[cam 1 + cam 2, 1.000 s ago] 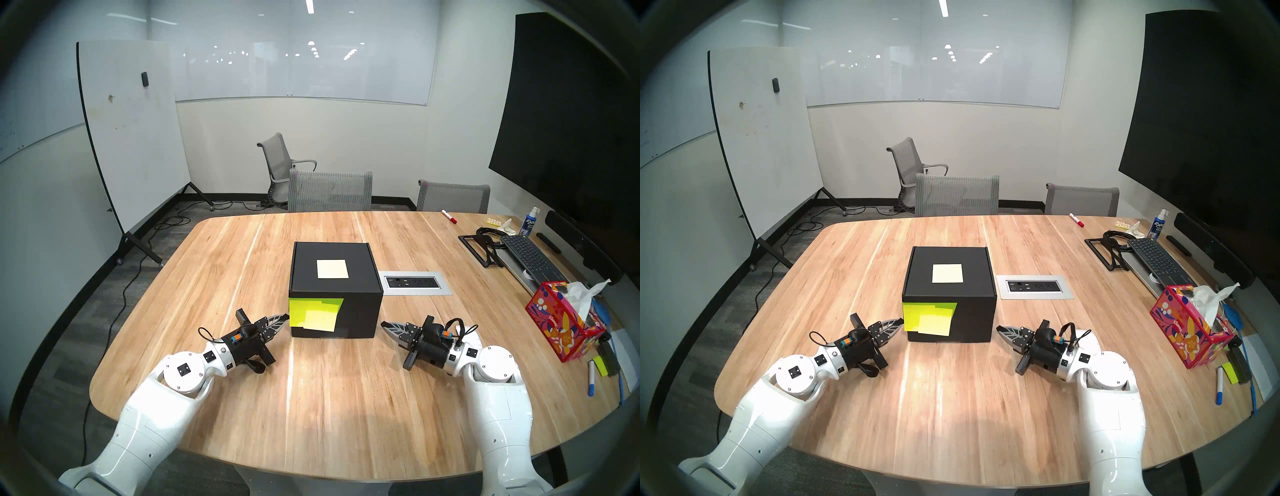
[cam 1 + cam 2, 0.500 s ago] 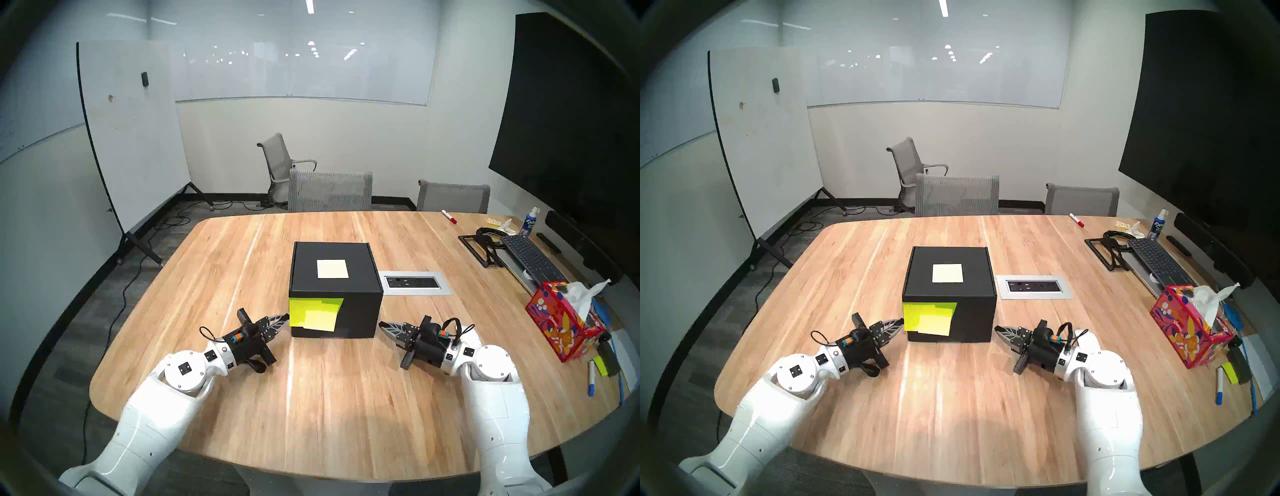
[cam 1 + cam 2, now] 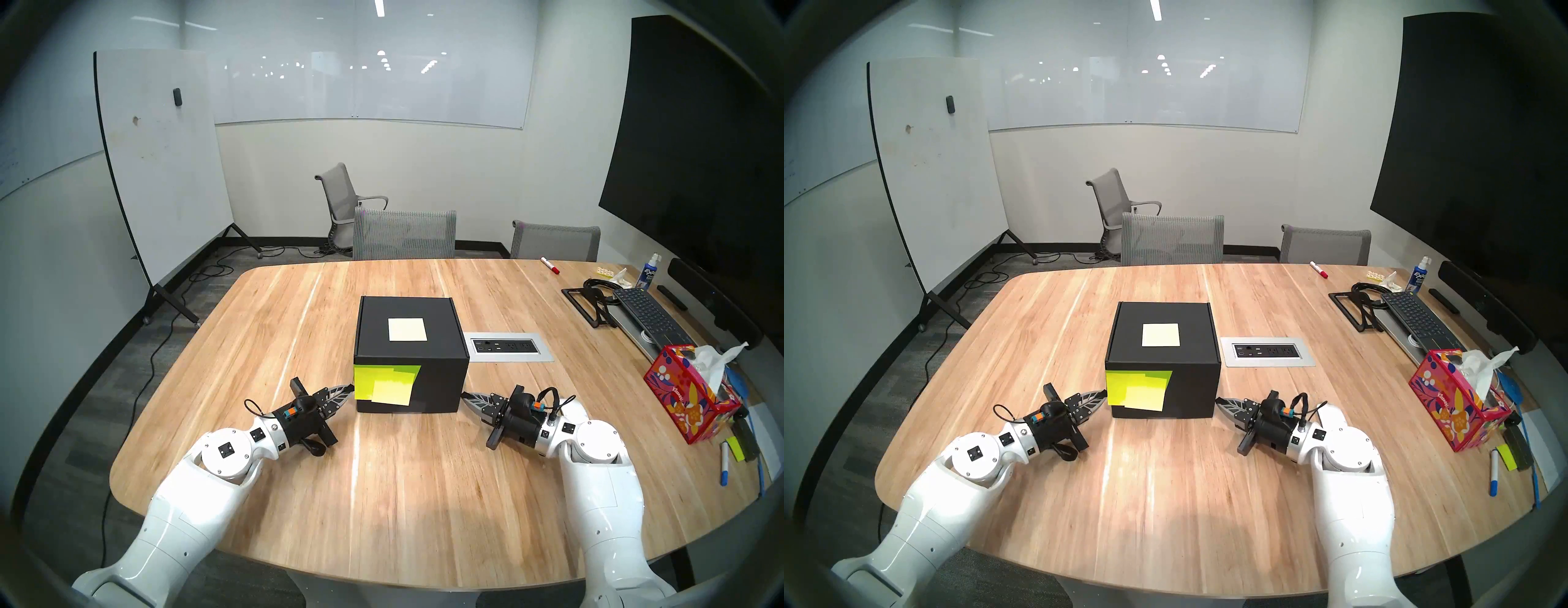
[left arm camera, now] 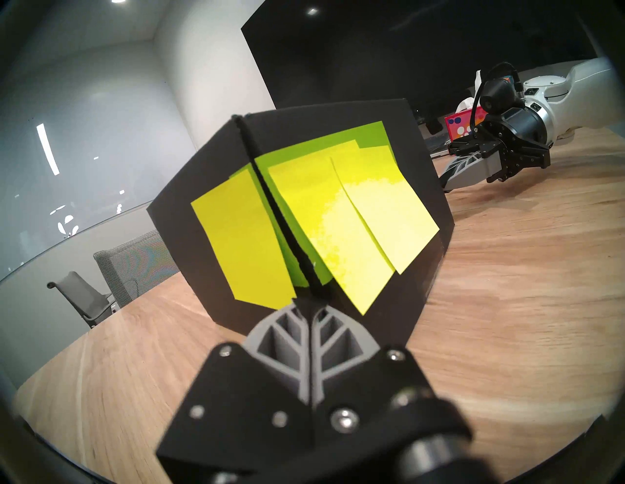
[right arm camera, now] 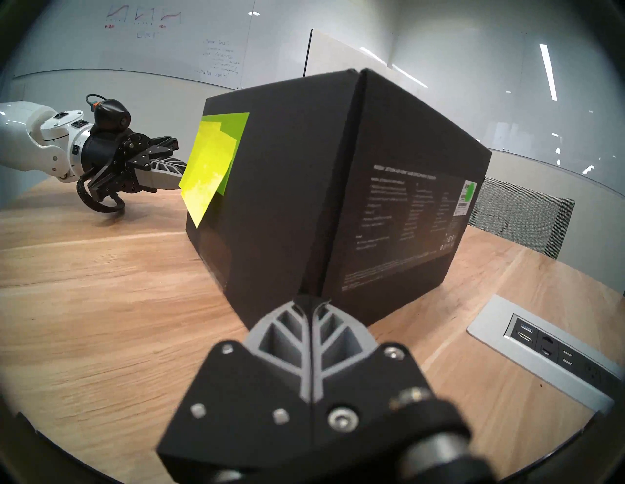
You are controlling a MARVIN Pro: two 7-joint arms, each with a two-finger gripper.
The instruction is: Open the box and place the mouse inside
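The black box (image 3: pixel 441 382) stands shut in the middle of the wooden table (image 3: pixel 382 488). It has a pale sticky note (image 3: pixel 407 329) on its lid and yellow sticky notes (image 3: pixel 388 384) on its front. My left gripper (image 3: pixel 350 388) is shut and empty, its tip at the box's near left corner (image 4: pixel 306 300). My right gripper (image 3: pixel 464 395) is shut and empty, its tip right at the near right corner (image 5: pixel 309 297); whether it touches is unclear. The mouse is out of view.
A power outlet panel (image 3: pixel 507 347) is set into the table just right of the box. A red floral tissue box (image 3: pixel 687 399), a keyboard (image 3: pixel 649 316), markers and a spray bottle crowd the right edge. Grey chairs (image 3: pixel 403 235) stand behind the table.
My right gripper has slid left and forward until its tip reaches the box's near right corner. The left gripper and the box have not moved.
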